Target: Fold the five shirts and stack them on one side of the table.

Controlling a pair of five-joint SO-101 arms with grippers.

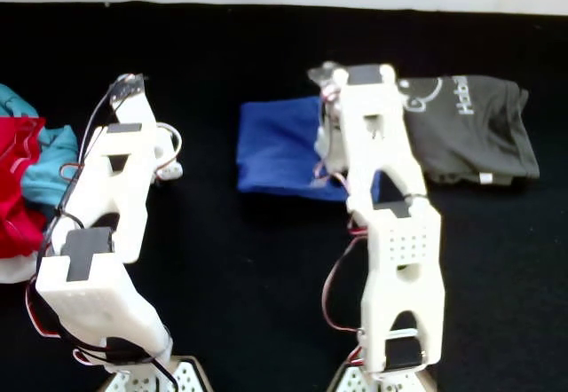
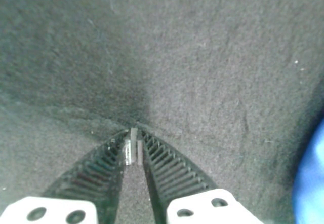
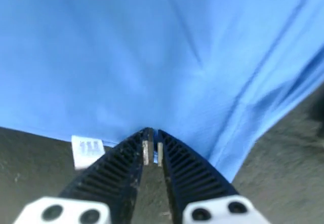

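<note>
Left gripper [image 2: 132,150]: fingers pressed together, empty, over bare table [image 2: 202,57].
Right gripper [image 3: 152,150]: fingers pressed together at the hem of the blue shirt [image 3: 152,46]; whether cloth is caught, I cannot tell.
Blue shirt: centre of the high view, lying flat, grey shirt [image 1: 470,126] beside it at right.
Red shirt [image 1: 18,179], teal shirt [image 1: 49,157]: heaped at left edge, unfolded.
Step, I judge: finishing the blue fold. Next: a firm hem grip, then stacking.

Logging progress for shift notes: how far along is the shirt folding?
Looks done: blue shirt and grey shirt lie folded, side by side, unstacked. In hand: right claw, shut, at the blue shirt's edge. Left: red shirt and teal shirt crumpled in a heap.
</note>
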